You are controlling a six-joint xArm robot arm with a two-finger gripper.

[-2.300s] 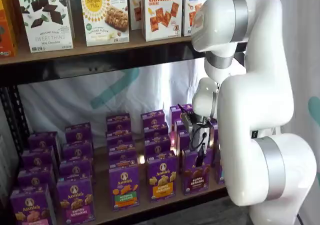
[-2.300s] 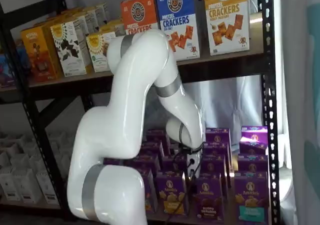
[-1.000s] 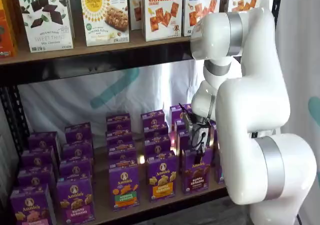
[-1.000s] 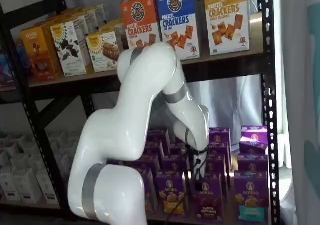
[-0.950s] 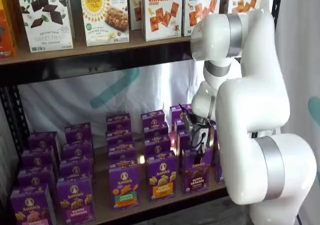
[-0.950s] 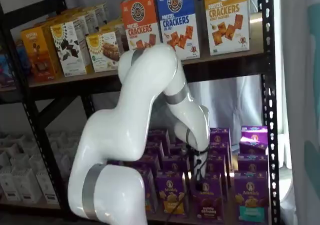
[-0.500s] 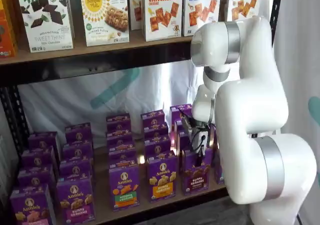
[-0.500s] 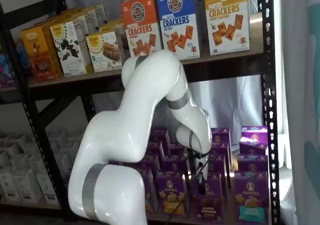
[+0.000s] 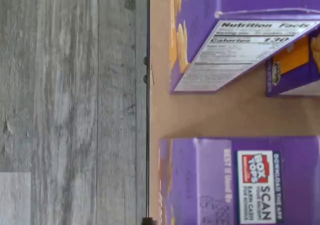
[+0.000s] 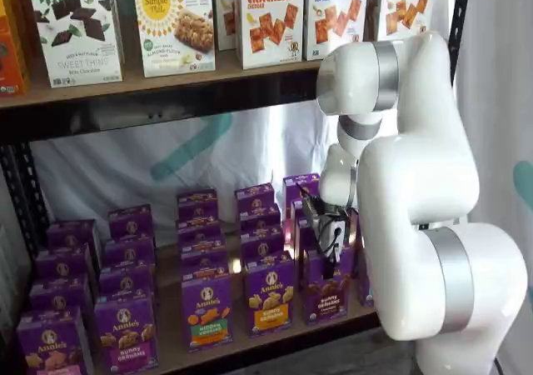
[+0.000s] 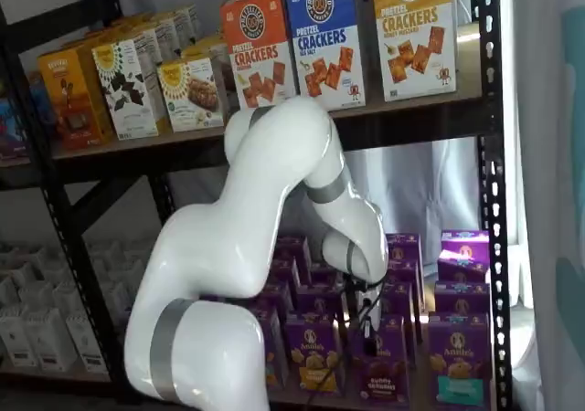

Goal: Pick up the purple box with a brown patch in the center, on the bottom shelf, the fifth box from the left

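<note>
Purple box (image 10: 326, 285) — orange-banded neighbour (image 10: 270, 294) beside

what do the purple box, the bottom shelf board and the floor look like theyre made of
The purple box: printed paperboard by the look, matte, with folded flaps and sharp creased edges in the wrist view.
The bottom shelf: a plain tan board, smooth and unvarnished, maybe fibreboard or wood; no grain shows.
The floor: grey planks with a wood-grain pattern, possibly laminate or vinyl.

Purple box (image 10: 326, 287): printed card, slight sheen. Bottom shelf (image 9: 210, 112): matt wood, black metal edge. Arm (image 10: 416, 192): glossy white plastic.
</note>
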